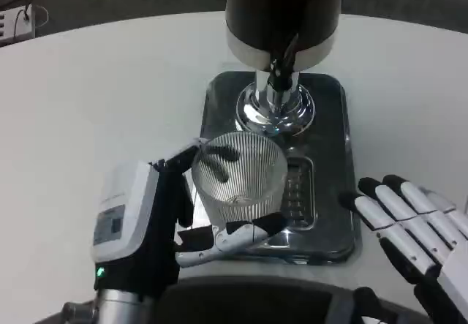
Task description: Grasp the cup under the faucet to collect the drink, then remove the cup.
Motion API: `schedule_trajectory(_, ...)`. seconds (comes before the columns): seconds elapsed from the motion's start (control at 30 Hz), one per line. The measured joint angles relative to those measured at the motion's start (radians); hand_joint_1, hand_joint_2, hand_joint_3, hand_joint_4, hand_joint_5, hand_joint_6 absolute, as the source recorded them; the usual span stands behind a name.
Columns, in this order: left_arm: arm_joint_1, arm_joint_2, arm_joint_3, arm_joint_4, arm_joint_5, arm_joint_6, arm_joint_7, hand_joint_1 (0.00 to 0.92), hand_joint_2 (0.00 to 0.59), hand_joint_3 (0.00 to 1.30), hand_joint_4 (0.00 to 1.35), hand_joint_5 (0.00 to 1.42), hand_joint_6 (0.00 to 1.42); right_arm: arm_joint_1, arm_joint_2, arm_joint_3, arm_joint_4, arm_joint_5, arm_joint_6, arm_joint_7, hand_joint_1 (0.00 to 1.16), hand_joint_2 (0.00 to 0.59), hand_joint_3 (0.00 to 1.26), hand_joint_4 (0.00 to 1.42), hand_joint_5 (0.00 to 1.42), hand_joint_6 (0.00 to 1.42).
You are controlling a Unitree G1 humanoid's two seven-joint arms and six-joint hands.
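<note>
The ribbed clear cup (pixel 240 174) is held over the steel drip tray (pixel 333 119), just in front of the faucet (pixel 278 72). My left hand (pixel 157 218) wraps it from the side, fingers clamped around its wall. My right hand (pixel 417 225) hovers over the bench (pixel 88 97) beside the tray, fingers apart and holding nothing.

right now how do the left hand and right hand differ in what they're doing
The left hand is wrapped around the ribbed clear cup, fingers curled at its sides; the right hand holds nothing, fingers stretched out and apart. The left hand sits at the front left of the metal drip tray, against the cup; the right hand lies off the tray's right edge over the white table. Both have white and black fingers.
</note>
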Motion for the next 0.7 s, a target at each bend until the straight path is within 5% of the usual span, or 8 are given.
schedule_trajectory(0.7, -0.281, 0.036, -0.063, 0.408, 0.029, 0.013, 0.170, 0.774, 0.000, 1.03, 1.14, 1.23, 1.42, 0.024, 0.021, -0.009, -0.004, 0.001, 0.002, 0.000, 0.28, 0.542, 0.10, 0.05, 0.04, 0.11)
